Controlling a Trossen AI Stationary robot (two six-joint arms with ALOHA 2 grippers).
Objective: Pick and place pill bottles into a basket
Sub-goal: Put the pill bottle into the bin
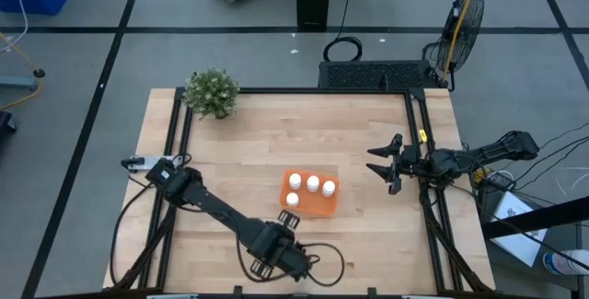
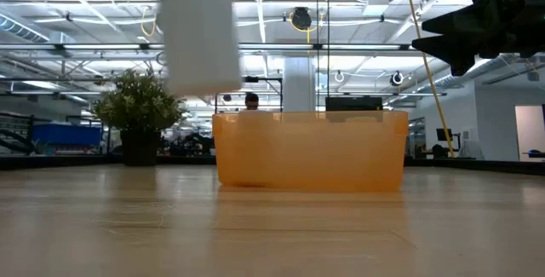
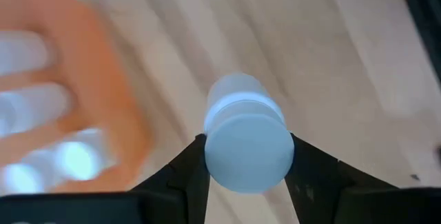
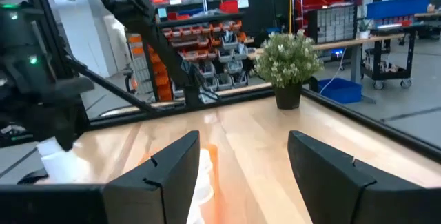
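The orange basket (image 1: 322,209) stands mid-table with several white pill bottles (image 1: 313,184) upright in it. My left gripper (image 1: 287,219) is at the basket's near left corner, shut on another white pill bottle (image 3: 247,141); the low view shows this bottle (image 2: 200,38) high above the table, left of the basket (image 2: 311,151). My right gripper (image 1: 386,166) is open and empty above the table to the right of the basket; it also shows in its own wrist view (image 4: 241,176). My left gripper pinches the bottle between its two fingers (image 3: 185,176), at the sides of its capped top end (image 3: 275,156). The fingers come from above, pointing down. The bottle hangs upright below them, lifted clear of the table.
A green potted plant (image 1: 212,93) stands at the table's far left corner. Black rails (image 1: 294,91) run along the table's edges. Bare wood lies left of and in front of the basket.
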